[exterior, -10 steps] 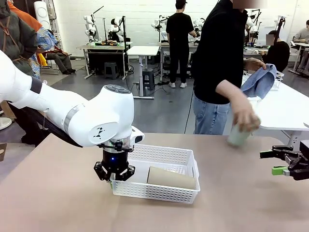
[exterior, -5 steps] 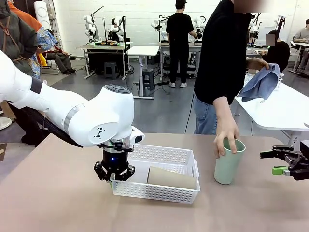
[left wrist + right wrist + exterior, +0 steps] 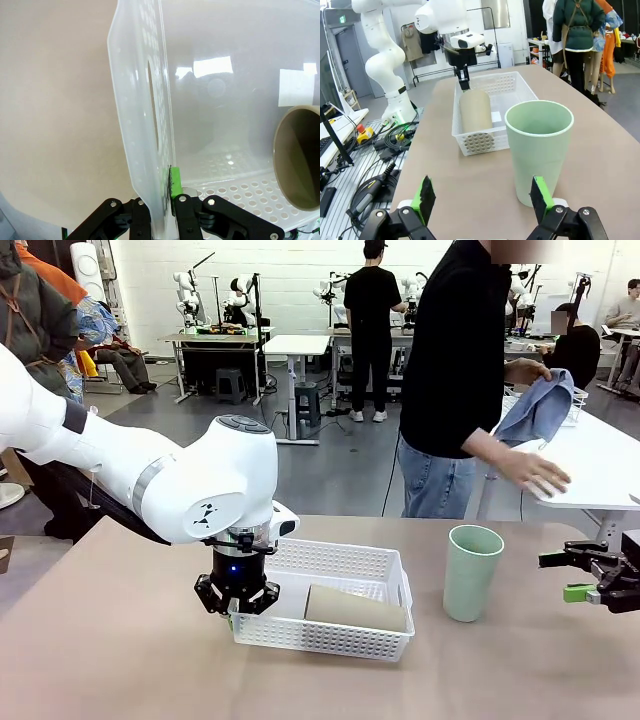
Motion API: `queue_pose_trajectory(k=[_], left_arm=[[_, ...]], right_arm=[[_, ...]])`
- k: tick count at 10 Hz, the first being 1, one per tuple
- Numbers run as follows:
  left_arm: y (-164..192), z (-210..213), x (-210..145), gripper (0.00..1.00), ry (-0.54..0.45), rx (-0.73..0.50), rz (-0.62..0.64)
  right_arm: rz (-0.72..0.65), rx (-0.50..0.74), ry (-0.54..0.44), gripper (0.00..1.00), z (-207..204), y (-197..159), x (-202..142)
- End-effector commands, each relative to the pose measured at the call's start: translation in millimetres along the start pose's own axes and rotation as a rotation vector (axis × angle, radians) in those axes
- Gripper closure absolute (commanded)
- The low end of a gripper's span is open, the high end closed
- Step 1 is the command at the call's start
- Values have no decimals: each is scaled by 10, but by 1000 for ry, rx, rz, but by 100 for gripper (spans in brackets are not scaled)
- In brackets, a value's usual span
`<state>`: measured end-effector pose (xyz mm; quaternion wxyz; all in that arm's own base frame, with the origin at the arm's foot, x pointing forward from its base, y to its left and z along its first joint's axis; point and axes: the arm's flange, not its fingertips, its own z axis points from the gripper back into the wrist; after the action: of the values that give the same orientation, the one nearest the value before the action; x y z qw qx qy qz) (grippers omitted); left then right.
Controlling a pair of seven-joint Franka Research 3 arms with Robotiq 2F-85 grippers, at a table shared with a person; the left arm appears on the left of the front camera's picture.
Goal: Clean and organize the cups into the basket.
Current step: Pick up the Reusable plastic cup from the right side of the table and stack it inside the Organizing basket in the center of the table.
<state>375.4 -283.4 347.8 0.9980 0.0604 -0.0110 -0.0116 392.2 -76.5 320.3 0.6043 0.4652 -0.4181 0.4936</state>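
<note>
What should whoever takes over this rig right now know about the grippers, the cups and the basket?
Left gripper: fingers shut on the basket's left end wall, by the handle cut-out.
Right gripper: open, aimed at the mint green cup, not touching.
Done: one tan cup lies on its side in the basket.
Left: the mint green cup stands upright on the table, right of the basket, unheld; it goes in next.
The person holds a blue cloth at the next table.

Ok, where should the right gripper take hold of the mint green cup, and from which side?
Across the mid wall, coming in level from the robot's right. The mint green cup stands upright, open end up, tapering downward, and the open right gripper faces it with nothing between.
</note>
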Motion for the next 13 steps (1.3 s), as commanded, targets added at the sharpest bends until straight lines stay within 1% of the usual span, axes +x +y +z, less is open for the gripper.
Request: queue_pose_trajectory(k=[1,2,3,4,5,6,8,9,13], left_arm=[[12,11,-16,100,-6,3,-9],[12,11,-16,100,-6,3,-9],[12,11,-16,100,-6,3,-9],[12,11,-16,100,-6,3,-9],[12,11,-16,100,-6,3,-9],[12,11,-16,100,-6,3,-9],[12,11,-16,100,-6,3,-9],[12,11,-16,100,-6,3,-9],[12,11,-16,100,-6,3,-9]], right_arm=[[-3,3,-1,0,-2,19,-19],[0,0,0,0,0,0,0],[9,-60,29,0,-59,31,-113],[32,-112,29,0,-103,-9,-163],[47,-149,17,0,-144,-107,-217],[52,-176,27,0,-210,-217,-277],[98,-133,22,0,-337,-375,-344],[115,-97,52,0,-415,-476,-382],[92,-82,66,0,-574,-787,-524]])
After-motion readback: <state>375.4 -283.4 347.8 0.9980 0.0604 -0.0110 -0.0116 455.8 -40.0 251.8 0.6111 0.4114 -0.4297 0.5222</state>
